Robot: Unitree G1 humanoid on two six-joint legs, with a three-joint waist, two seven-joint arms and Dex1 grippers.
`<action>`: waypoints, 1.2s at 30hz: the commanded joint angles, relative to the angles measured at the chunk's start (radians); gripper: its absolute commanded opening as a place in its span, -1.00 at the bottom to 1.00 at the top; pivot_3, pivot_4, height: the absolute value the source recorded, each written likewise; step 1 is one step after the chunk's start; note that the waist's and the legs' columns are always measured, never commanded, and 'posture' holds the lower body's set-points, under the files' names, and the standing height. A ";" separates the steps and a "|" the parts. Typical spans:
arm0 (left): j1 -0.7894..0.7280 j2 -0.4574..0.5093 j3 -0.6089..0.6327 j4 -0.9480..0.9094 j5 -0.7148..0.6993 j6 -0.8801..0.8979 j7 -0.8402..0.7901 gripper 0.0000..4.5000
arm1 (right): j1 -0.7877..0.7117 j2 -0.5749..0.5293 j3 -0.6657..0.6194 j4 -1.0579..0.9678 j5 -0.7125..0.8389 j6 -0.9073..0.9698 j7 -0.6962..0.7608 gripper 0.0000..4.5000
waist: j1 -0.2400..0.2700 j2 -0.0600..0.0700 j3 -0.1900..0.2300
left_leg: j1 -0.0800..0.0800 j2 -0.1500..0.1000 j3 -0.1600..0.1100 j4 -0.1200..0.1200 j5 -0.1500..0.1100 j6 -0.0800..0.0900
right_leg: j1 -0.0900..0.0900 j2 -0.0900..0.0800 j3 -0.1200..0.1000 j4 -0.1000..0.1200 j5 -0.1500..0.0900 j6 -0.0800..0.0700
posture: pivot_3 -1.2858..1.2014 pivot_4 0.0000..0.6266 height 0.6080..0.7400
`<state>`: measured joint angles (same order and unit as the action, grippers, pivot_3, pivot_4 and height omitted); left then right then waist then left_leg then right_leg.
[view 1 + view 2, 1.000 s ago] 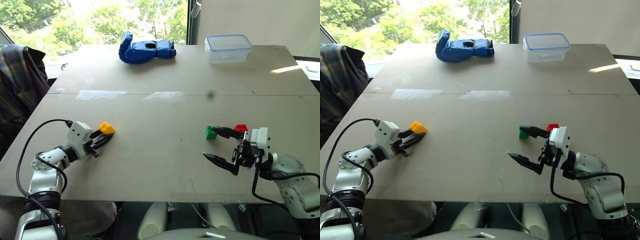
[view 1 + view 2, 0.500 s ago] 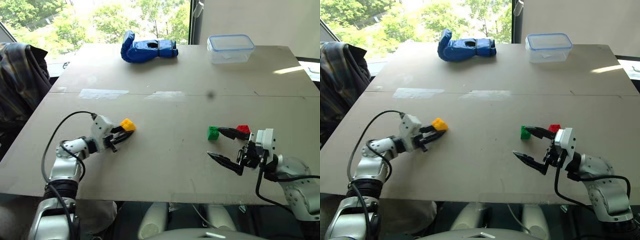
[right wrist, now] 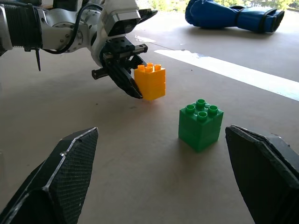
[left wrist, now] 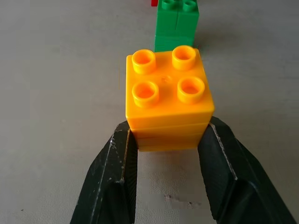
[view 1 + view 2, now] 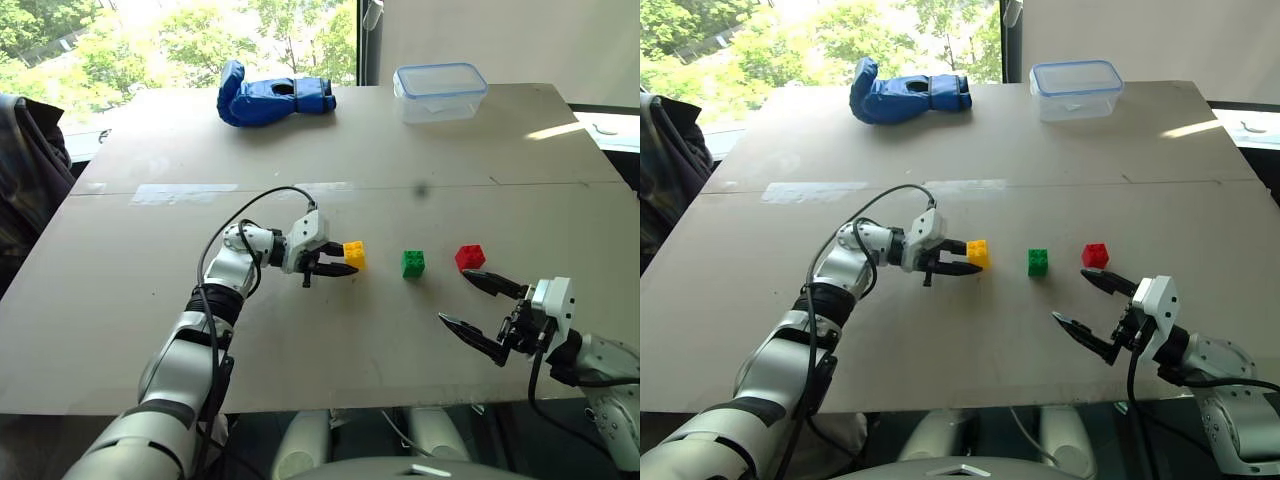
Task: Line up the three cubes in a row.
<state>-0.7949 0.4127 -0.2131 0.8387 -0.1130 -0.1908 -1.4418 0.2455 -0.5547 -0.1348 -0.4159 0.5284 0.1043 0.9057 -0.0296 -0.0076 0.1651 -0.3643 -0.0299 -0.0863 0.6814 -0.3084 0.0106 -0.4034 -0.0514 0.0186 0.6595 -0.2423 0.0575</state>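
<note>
1. Since a second ago, when my left gripper (image 5: 338,266) held the yellow cube (image 5: 354,254) far out on my left side of the worktop (image 5: 300,340), I have carried it across to the middle, and it now sits just beside the green cube (image 5: 413,263).
2. That puts yellow, green and the red cube (image 5: 470,257) in one line across the worktop, with yellow at my left end, green between and red at my right end, all with small gaps. I judge the row nearly made; what remains is setting yellow down and letting go.
3. My left gripper is clamped on the yellow cube, one finger on each side wall. From the right wrist view the cube may be a little clear of the surface, though I cannot be sure.
4. My right gripper (image 5: 480,312) hangs wide open and empty, near the red cube but not touching it.
5. All three cubes stand studs up. They are squarish blocks with no clear long axis; yellow's faces look about square to green's.
</note>
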 commanded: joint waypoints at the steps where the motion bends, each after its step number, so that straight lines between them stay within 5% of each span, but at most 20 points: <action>1: -0.048 -0.014 -0.007 0.060 0.029 -0.066 -0.020 -0.45 | 0.021 0.006 -0.025 -0.055 0.002 -0.022 -0.020 1.00 | 0.002 -0.001 0.001 | 0.000 0.000 0.000 0.000 0.000 0.000 | 0.000 0.000 0.000 0.000 0.000 0.000 | 0.03 -0.52 1.00; 29: -0.078 -0.030 0.005 0.174 0.089 -0.182 -0.004 -0.45 | 0.011 -0.007 -0.017 -0.077 0.004 -0.007 -0.037 1.00 | 0.014 -0.002 0.001 | 0.000 0.000 0.000 0.001 0.000 0.000 | 0.000 0.000 0.000 0.001 0.000 0.000 | 0.03 -0.52 1.00; 30: -0.079 -0.030 0.006 0.175 0.090 -0.183 -0.003 -0.01 | 0.010 -0.007 -0.018 -0.076 0.004 -0.008 -0.036 1.00 | 0.014 -0.002 0.001 | 0.000 0.000 0.000 0.001 0.000 0.000 | 0.000 0.000 0.000 0.001 0.000 0.000 | 0.03 -0.52 1.00; 31: -0.080 -0.030 0.006 0.179 0.093 -0.191 0.001 0.11 | 0.010 -0.008 -0.018 -0.076 0.003 -0.008 -0.036 1.00 | 0.014 -0.002 0.001 | 0.000 0.000 0.000 0.001 0.000 0.000 | 0.000 0.000 0.000 0.001 0.000 0.000 | 0.03 -0.52 1.00; 36: -0.087 -0.034 0.007 0.201 0.110 -0.230 0.025 0.11 | 0.009 -0.008 -0.014 -0.076 0.000 -0.007 -0.037 1.00 | 0.014 -0.002 0.001 | 0.000 0.000 0.000 0.001 0.000 0.000 | 0.000 0.000 0.000 0.001 0.000 0.000 | 0.03 -0.52 1.00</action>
<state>-0.8683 0.3749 -0.2061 1.0219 -0.0265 -0.4011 -1.4326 0.2588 -0.5538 -0.1358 -0.4596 0.5208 0.1059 0.8666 -0.0153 -0.0095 0.1662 -0.3640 -0.0299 -0.0865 0.6824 -0.3084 0.0107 -0.4034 -0.0513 0.0187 0.6608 -0.2423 0.0576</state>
